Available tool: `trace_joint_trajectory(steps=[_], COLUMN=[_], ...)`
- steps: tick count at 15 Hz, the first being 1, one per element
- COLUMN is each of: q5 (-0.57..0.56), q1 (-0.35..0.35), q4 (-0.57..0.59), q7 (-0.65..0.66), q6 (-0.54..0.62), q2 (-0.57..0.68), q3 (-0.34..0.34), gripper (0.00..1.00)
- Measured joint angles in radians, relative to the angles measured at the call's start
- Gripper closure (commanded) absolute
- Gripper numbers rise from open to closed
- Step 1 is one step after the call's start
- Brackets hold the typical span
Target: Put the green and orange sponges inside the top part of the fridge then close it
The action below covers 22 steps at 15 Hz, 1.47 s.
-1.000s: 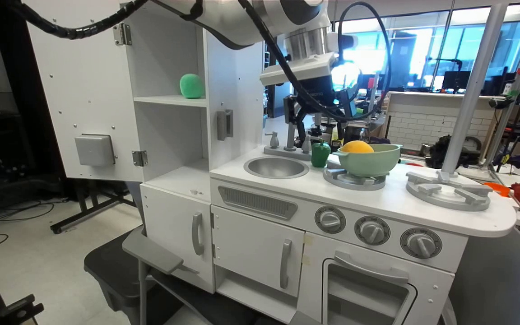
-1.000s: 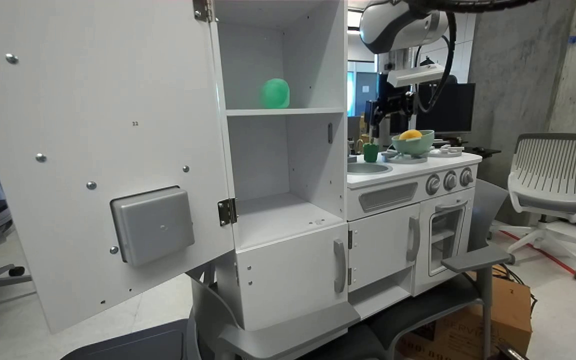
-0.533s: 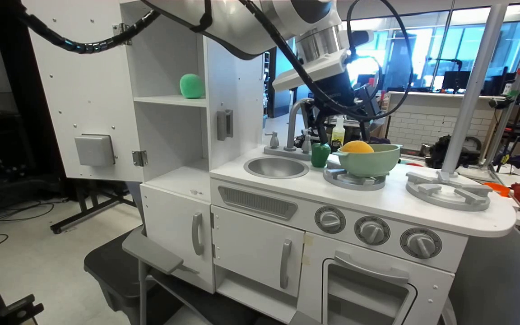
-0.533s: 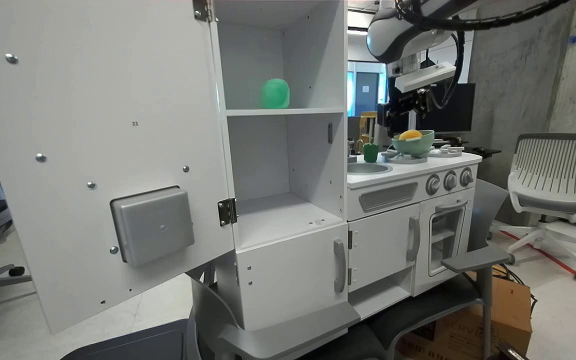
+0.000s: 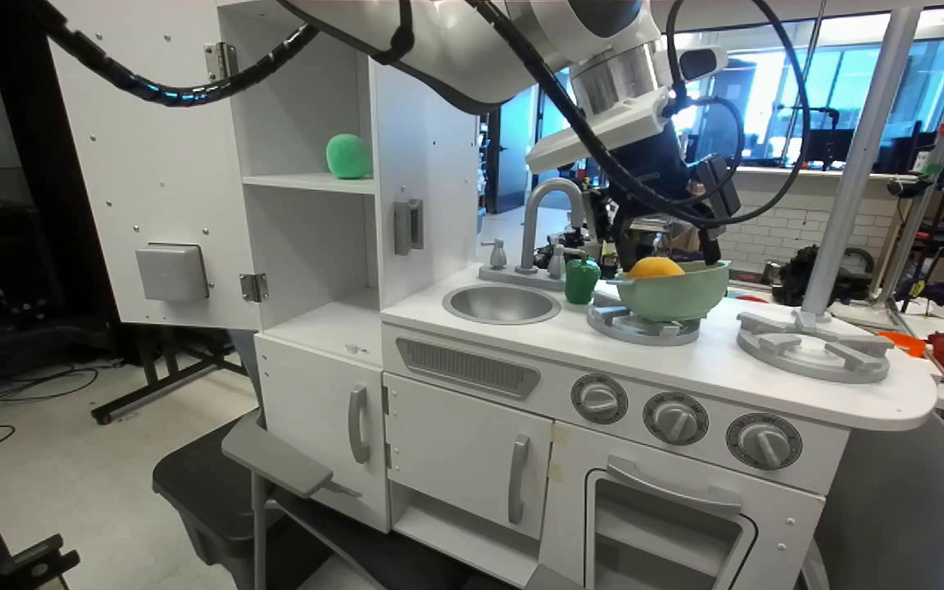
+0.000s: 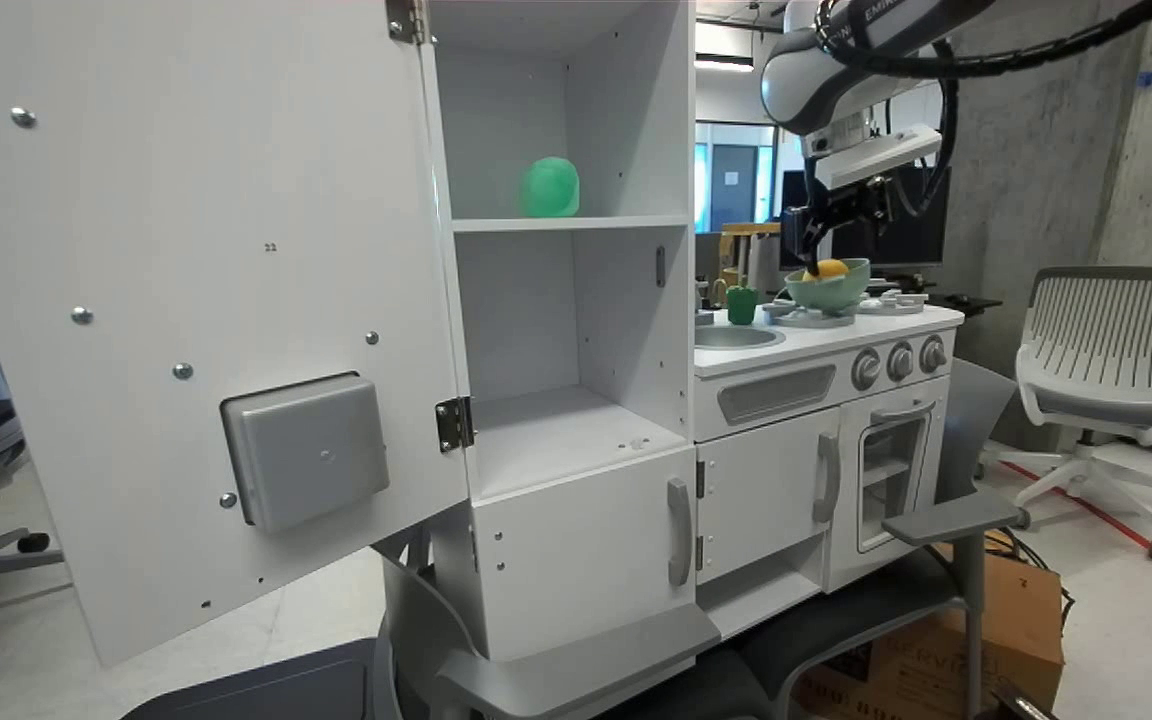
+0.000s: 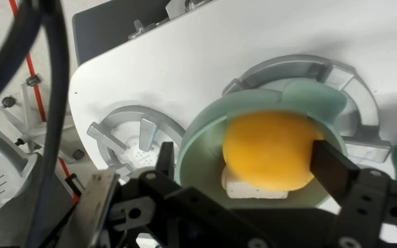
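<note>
The jaws have moved across to the orange sponge [image 7: 269, 151].

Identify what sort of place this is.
Probably a robotics lab, perhaps within an office: a robot arm reaches over a white toy kitchen, and a wheeled office chair stands off to one side.

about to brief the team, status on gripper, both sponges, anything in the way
Gripper open at the bowl. Orange sponge inside, ungripped, contact unclear. Green sponge on fridge shelf, door open. Bowl possibly in the way of one finger.
</note>
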Motion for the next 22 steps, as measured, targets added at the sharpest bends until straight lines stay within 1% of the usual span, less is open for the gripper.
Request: trace_joint_trajectory(steps=[7, 13, 22], q5=[0.008, 0.007, 0.0], q1=[-0.013, -0.008, 0.012], q4=[0.0, 0.006, 0.008], q7=[0.032, 0.04, 0.039], q6=[0.0, -0.01, -0.062], q2=[0.003, 0.003, 0.004], q3=[0.0, 0.0, -0.001], gripper=[0.0, 0.0, 0.0])
